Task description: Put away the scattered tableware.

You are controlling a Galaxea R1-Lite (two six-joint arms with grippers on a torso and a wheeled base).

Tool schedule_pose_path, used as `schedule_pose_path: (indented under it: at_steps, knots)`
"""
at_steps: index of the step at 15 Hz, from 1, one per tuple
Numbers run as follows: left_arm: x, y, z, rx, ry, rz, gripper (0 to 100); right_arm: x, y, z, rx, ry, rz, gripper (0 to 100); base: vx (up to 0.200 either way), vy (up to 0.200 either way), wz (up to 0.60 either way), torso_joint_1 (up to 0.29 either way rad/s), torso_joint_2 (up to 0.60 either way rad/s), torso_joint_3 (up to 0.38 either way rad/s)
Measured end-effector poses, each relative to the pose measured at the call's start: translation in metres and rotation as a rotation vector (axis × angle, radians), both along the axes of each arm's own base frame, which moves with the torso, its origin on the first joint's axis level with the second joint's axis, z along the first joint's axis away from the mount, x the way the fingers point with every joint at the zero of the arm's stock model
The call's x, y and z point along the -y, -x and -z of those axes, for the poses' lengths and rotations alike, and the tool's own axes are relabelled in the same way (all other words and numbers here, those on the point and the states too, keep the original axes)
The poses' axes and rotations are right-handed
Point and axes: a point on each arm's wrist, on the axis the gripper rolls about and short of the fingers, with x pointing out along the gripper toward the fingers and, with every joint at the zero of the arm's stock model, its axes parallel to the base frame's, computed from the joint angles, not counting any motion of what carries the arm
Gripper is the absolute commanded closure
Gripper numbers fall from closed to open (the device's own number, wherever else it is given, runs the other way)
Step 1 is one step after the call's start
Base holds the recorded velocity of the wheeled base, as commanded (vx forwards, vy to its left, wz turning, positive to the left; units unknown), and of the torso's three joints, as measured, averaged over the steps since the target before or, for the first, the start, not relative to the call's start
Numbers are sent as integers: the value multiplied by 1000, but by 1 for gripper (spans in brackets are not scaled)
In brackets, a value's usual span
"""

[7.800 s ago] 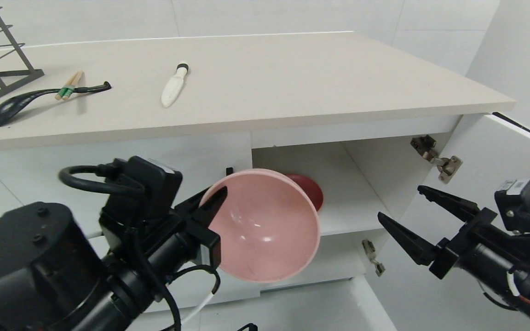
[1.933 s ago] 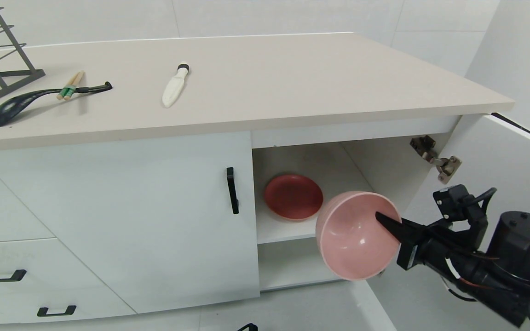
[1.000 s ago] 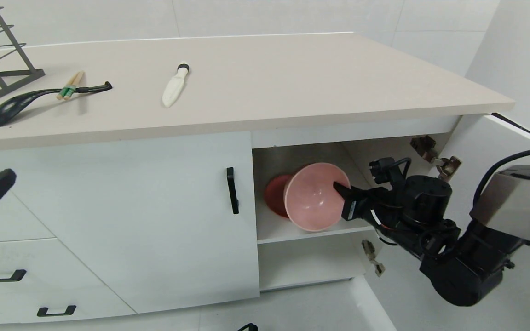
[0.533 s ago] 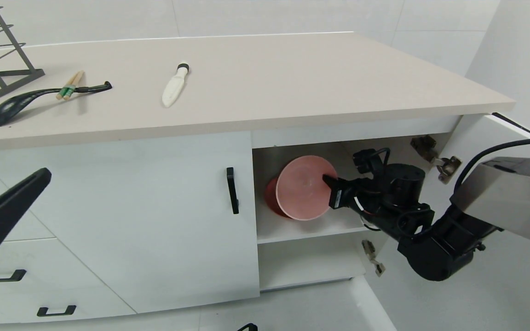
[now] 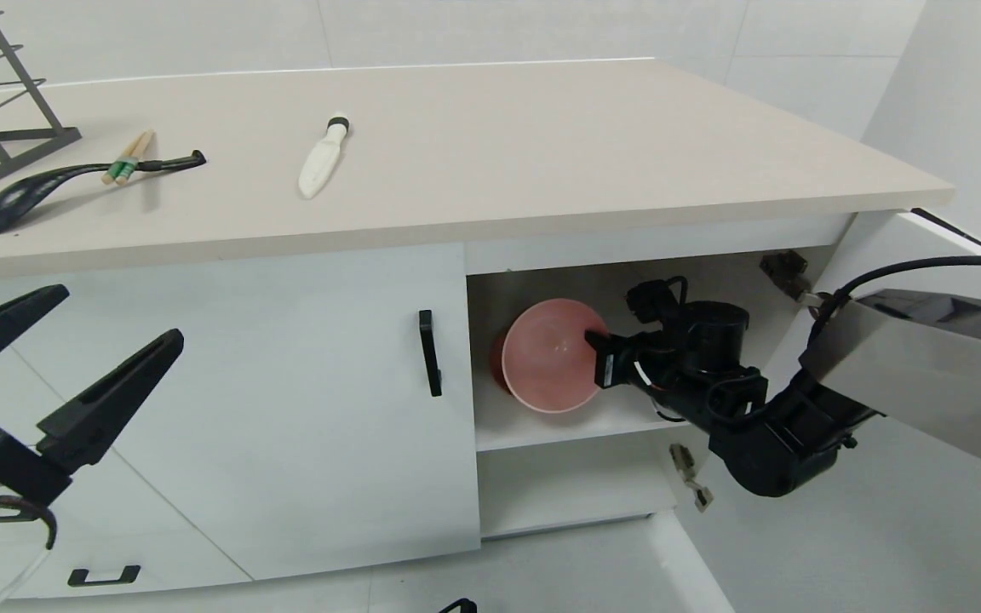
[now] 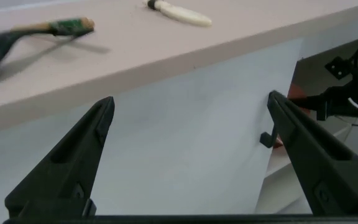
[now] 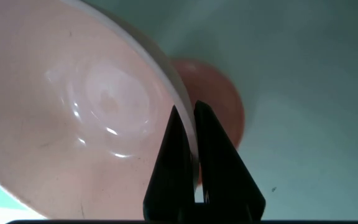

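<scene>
Deeper into the cupboard than half a second ago, the pink bowl (image 5: 552,358) is now hanging tipped on its side just above the shelf (image 5: 559,427), its hollow facing out into the room and covering most of the red plate (image 5: 497,375) behind it. The right gripper (image 5: 597,358) is pinching the bowl's rim, one finger inside and one outside, as the right wrist view shows plainly. Whether the bowl is already touching the plate I cannot tell. To my eye the placing step is under way, and doing it well means rolling the wrist so the bowl is sitting base-down on the plate, then lowering until the weight is resting there before the fingers part; letting go while it is tilted is risking a roll off the shelf edge. The left gripper (image 5: 120,315) has risen further into sight at the lower left, spread wide and carrying nothing, in front of the closed cabinet door (image 5: 243,383). Up on the counter (image 5: 542,145) the white knife (image 5: 320,163), black spoon (image 5: 39,183) and chopsticks (image 5: 127,158) are lying where they were, waiting their turn.
</scene>
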Motion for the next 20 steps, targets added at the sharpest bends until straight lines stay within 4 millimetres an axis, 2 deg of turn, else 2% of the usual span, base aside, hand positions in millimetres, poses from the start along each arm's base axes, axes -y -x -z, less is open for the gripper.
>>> schedule_pose_path:
  at_steps: [5,20]
  knots:
    - [1,-3,3,-16,-8,1,0,4,-11,13,-7,7,25,100,0,0,0,0,0,0]
    - [1,-3,5,-24,-13,2,0,7,-13,19,-17,13,41,100,0,0,0,0,0,0]
